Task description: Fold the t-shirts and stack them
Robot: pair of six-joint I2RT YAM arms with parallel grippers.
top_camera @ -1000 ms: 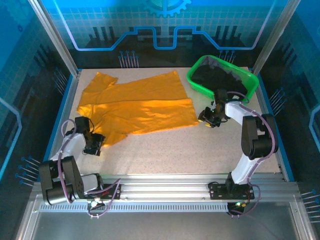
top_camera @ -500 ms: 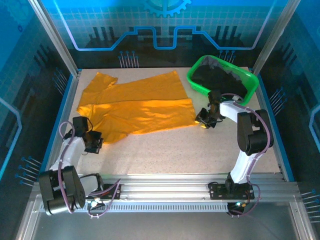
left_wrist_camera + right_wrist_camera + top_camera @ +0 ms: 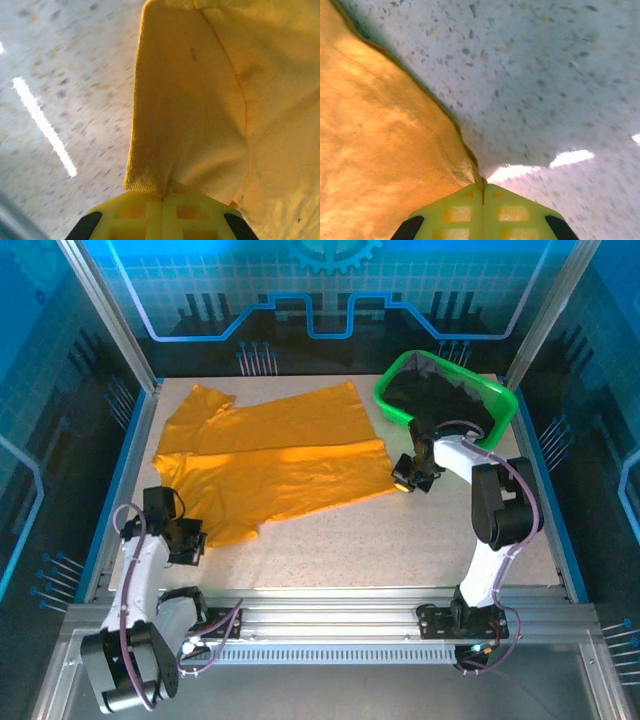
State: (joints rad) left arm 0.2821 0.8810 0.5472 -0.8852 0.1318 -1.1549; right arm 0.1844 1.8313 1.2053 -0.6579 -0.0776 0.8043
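Note:
The orange-yellow t-shirt (image 3: 270,460) lies spread across the left and middle of the table. My left gripper (image 3: 190,540) is at its near left corner. In the left wrist view the jaws (image 3: 162,196) are shut on a fold of the shirt's hem (image 3: 150,175). My right gripper (image 3: 403,478) is at the shirt's near right corner. In the right wrist view it (image 3: 483,189) is pinched shut on the shirt's edge (image 3: 467,170). Black t-shirts (image 3: 440,395) lie heaped in the green basket.
The green mesh basket (image 3: 385,403) stands at the back right, just behind the right arm. Bare speckled tabletop (image 3: 380,540) lies in front of the shirt. Blue frame rails border the table on the left and right.
Both grippers have shut on the shirt's near corners. The left one has drawn back toward the front edge, pulling its corner along. The right one has shifted slightly left.

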